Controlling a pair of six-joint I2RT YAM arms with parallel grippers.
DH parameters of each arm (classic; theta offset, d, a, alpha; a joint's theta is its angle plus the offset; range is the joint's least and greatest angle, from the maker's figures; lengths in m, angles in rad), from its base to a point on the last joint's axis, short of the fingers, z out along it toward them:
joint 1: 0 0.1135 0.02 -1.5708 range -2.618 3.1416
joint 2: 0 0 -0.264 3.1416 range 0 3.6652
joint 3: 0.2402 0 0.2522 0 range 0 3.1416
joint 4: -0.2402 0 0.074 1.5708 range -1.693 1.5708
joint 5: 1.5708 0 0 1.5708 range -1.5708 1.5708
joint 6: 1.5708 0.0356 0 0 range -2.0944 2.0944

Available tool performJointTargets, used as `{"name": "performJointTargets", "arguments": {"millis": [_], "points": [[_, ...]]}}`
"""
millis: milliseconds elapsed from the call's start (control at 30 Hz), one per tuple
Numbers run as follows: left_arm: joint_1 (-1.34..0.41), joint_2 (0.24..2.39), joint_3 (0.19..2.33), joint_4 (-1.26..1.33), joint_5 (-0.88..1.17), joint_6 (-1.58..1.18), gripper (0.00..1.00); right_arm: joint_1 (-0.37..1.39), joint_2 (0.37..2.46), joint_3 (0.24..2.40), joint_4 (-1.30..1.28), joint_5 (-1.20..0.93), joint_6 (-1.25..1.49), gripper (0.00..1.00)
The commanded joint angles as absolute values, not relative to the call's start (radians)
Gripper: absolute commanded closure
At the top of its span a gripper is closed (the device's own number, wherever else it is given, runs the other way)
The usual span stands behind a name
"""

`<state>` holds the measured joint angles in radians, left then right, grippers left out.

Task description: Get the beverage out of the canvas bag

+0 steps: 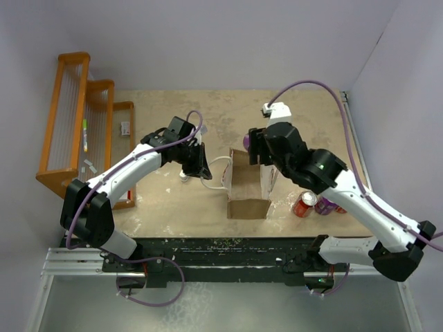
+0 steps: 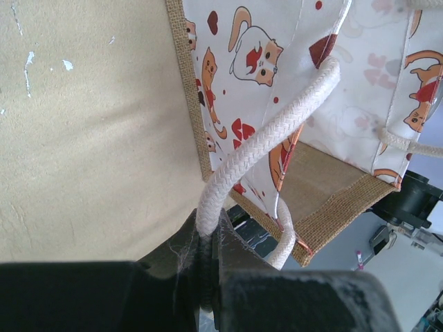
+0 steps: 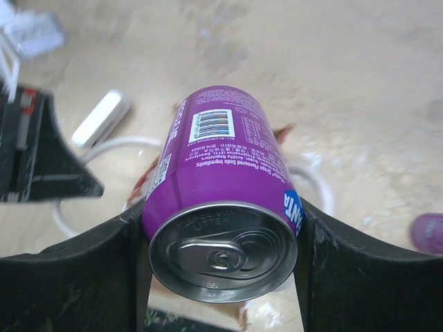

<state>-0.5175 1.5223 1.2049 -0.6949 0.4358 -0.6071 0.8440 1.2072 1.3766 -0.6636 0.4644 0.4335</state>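
— Canvas bag stands open on the desk. Where is the beverage?
— Over the bag's far rim, clamped by its sides in the right claw, long axis along the claw, lid toward the wrist.
— And the left claw?
— Pinched shut on a cord handle. The right arm likely carries it clear.

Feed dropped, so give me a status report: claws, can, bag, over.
Left claw shut on cord handle of bag. Right claw shut on purple can, up by bag's far edge. Nothing blocking; red can sits beside bag.
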Motion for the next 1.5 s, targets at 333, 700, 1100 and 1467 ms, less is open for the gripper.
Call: {"name": "performJointTargets", "arguments": {"millis": [333,700,1100,1467], "points": [[-0.514,1.502,1.229,-0.660,0.445,-0.599,1.00,0.764,0.949,1.264,-0.501,1.027,0.515,1.00],[-0.514,1.508,1.229,-0.664,0.457,-0.591,1.00,0.421,1.053,1.126,-0.779,0.701,0.926,1.00],[-0.514,1.494,1.226,-0.678,0.457,-0.577,1.00,0.318,1.295,1.042,-0.783,0.613,0.999,1.00],[-0.514,1.495,1.224,-0.678,0.459,-0.571,1.00,0.204,1.318,0.938,-0.680,0.498,0.966,1.00]]}}
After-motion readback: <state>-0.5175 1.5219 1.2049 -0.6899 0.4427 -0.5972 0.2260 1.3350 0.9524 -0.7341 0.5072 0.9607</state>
